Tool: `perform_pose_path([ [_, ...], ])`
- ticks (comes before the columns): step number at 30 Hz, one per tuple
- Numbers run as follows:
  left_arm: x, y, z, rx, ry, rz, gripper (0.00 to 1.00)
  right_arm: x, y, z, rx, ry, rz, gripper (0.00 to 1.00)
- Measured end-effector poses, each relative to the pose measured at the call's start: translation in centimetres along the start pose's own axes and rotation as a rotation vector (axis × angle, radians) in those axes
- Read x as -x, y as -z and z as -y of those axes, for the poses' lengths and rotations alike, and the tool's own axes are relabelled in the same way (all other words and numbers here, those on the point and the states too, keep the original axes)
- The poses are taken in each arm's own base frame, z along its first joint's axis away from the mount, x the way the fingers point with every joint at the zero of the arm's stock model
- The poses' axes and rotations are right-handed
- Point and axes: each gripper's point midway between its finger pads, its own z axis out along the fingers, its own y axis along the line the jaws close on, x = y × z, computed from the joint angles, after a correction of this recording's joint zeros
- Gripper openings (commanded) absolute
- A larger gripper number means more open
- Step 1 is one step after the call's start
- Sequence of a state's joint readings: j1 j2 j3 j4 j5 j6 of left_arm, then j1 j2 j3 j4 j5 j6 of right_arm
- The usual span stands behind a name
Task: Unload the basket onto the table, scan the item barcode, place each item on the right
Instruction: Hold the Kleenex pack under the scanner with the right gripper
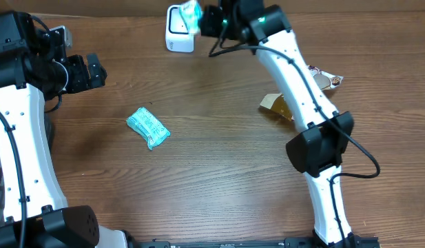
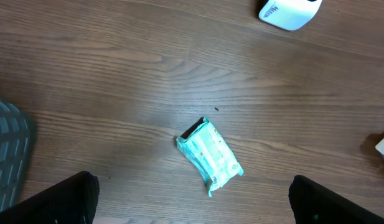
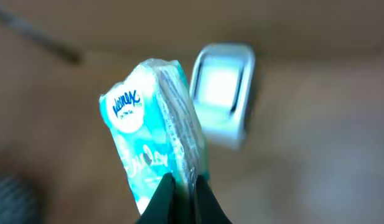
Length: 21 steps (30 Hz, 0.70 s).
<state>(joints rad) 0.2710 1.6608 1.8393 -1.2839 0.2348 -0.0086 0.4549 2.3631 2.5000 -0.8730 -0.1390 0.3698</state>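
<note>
At the far edge of the brown wooden table [image 1: 219, 172], the right gripper [image 3: 181, 193] has its fingers pressed together on the lower end of a teal plastic-wrapped tissue pack [image 3: 151, 130], held upright just beside the white box-shaped barcode scanner [image 3: 223, 93]. From overhead, the pack overlaps the scanner's upper right corner. A second teal tissue pack [image 1: 148, 128] lies flat mid-table, well apart from both. The right arm crosses over a tan crumpled packet [image 1: 274, 103], partly hiding it; its white-and-brown other end shows past the arm. The left gripper [image 1: 96, 71] hangs spread wide at the left, holding nothing.
</note>
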Motion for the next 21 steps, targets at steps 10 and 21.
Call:
perform_pose_path([
  [10,0.0,0.0,0.0,0.0,0.0,0.001,1.0,6.2,-2.5,-6.2,-0.249,0.452,0.53,0.04],
  [21,0.0,0.0,0.0,0.0,0.0,0.0,1.0,-1.2,-14.0,2.4,-0.521,0.788,0.356,0.04],
])
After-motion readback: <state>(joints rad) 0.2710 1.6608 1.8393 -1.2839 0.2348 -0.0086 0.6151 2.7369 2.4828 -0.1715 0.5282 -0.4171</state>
